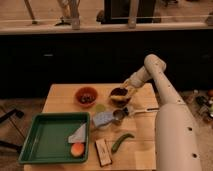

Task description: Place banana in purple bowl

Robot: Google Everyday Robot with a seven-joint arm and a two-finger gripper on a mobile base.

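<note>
Claw (pixel 126 90) hovering right at purple bowl (pixel 119 94), center-right of frame on bench (pixel 60 95); claw open.

White tubular arm (pixel 170 107), small dark dots, pincer (pixel 125 90) over purple bowl (pixel 119 93)

purple bowl (pixel 120 95) under tool (pixel 128 88)

White arm bent forward, claw (pixel 127 89) pointing down-left
</note>
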